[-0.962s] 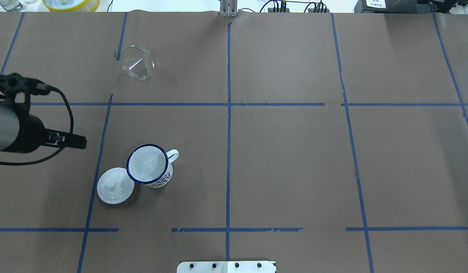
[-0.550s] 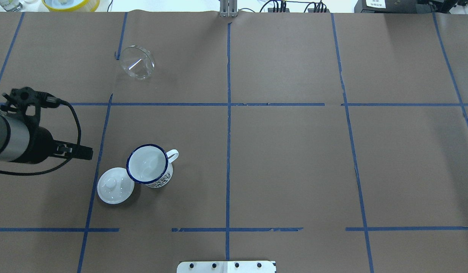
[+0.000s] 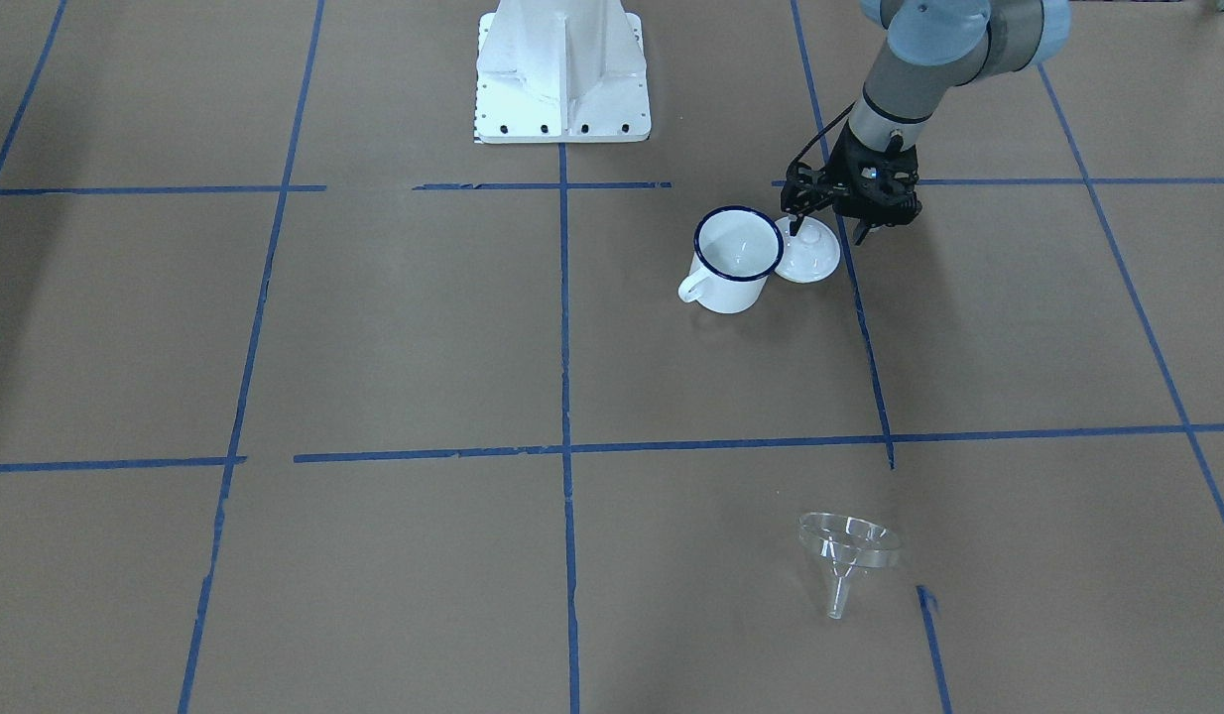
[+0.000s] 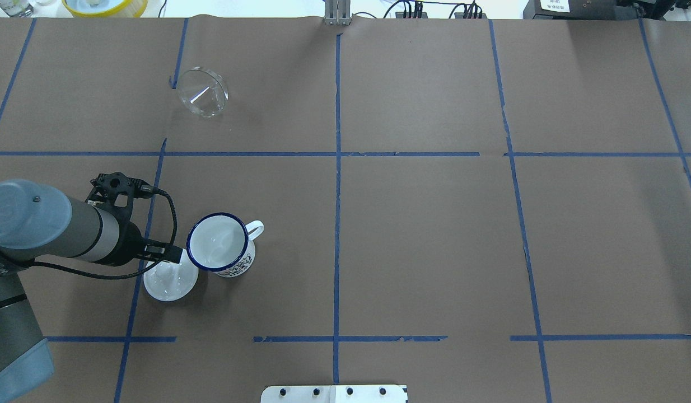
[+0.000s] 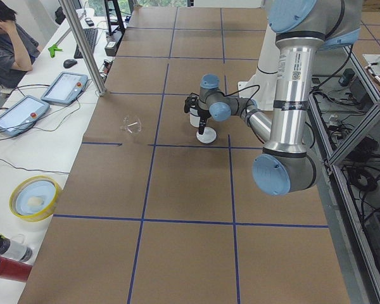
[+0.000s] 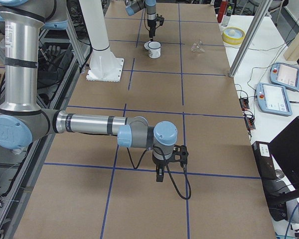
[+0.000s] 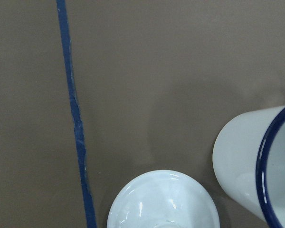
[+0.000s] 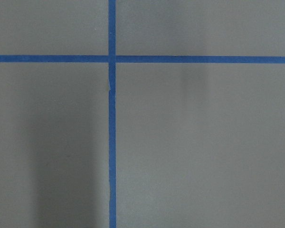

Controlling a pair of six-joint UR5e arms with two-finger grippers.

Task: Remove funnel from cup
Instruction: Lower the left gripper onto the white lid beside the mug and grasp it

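Note:
The clear funnel (image 4: 202, 99) lies on its side on the brown paper, far from the cup; it also shows in the front view (image 3: 845, 555). The white cup (image 4: 219, 244) with a blue rim stands upright and empty (image 3: 736, 258). My left gripper (image 3: 826, 230) hangs just above the white domed lid (image 4: 169, 280) beside the cup, its fingers apart and holding nothing. The left wrist view shows the lid (image 7: 164, 202) and the cup's side (image 7: 261, 166). My right gripper (image 6: 159, 177) hovers over bare paper far from these; it is open.
The lid (image 3: 808, 253) touches or nearly touches the cup on the side away from its handle. The robot's white base (image 3: 562, 74) stands at the near edge, to the right of the cup. Blue tape lines cross the paper. A yellow-rimmed bowl (image 4: 104, 5) sits beyond the far edge.
My left arm has moved from the table's left edge toward the cup and now hangs over the lid. The funnel, cup and lid have not moved.

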